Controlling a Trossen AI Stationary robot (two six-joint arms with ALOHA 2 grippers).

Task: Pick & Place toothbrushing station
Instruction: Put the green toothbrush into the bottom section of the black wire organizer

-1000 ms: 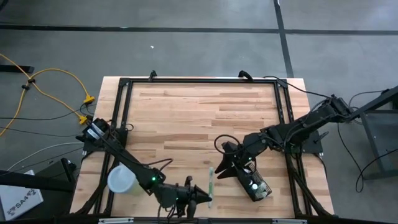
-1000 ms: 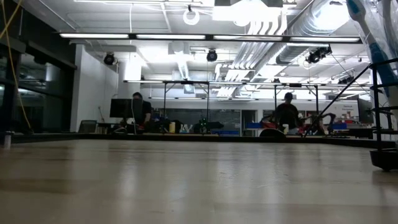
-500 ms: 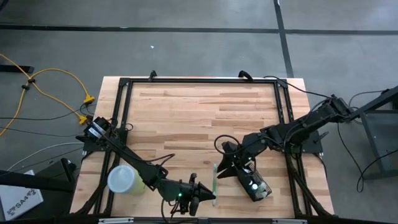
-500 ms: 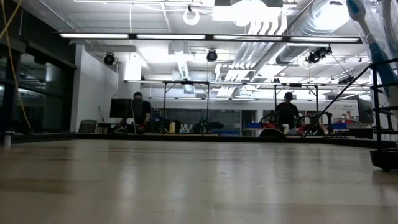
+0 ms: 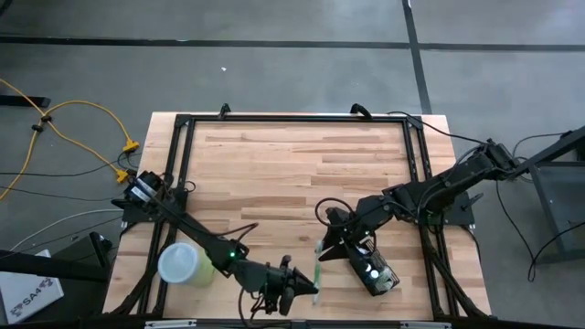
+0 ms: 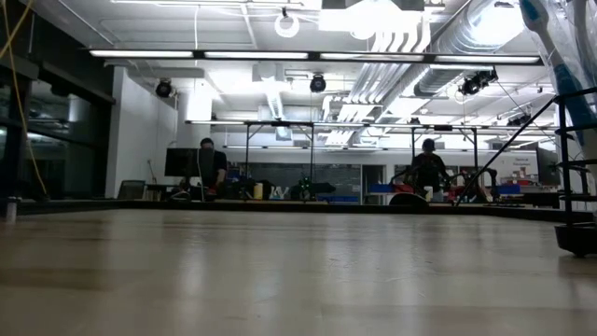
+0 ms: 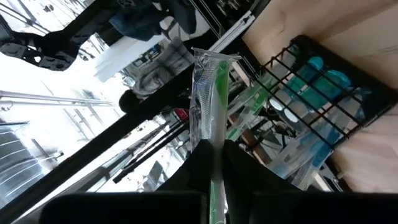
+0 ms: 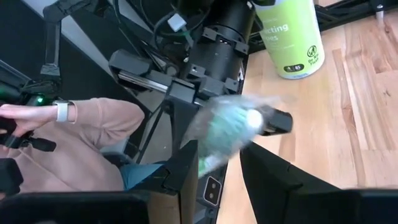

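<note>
My left gripper (image 5: 304,291) is near the table's near edge, shut on a green toothbrush in a clear wrapper (image 5: 316,263). The toothbrush reaches from it toward the far side. The black wire-mesh holder (image 5: 377,272) lies on the table to the right, with teal and clear items in it (image 7: 323,106). My right gripper (image 5: 329,245) is open, just left of the holder. In the right wrist view the wrapped brush end (image 8: 227,132) shows in front of its fingers (image 8: 186,168). I cannot tell whether they touch. My left gripper pinches the wrapped toothbrush's handle end (image 7: 215,140) between its two fingers. The fingers come from the table's left side and lie across the brush. The rest of the brush (image 7: 214,81) sticks out from the fingertips, toward my right gripper and the holder.
A lime-green cup with a whitish lid (image 5: 180,265) stands near the table's near-left corner, beside my left arm. A black frame (image 5: 292,119) runs around the wooden table top. A person's pink sleeve (image 8: 74,143) shows beyond the table's near edge.
My left gripper has carried the wrapped toothbrush a little toward the table's right edge, closer to my right gripper and the holder, and stays shut on it.
</note>
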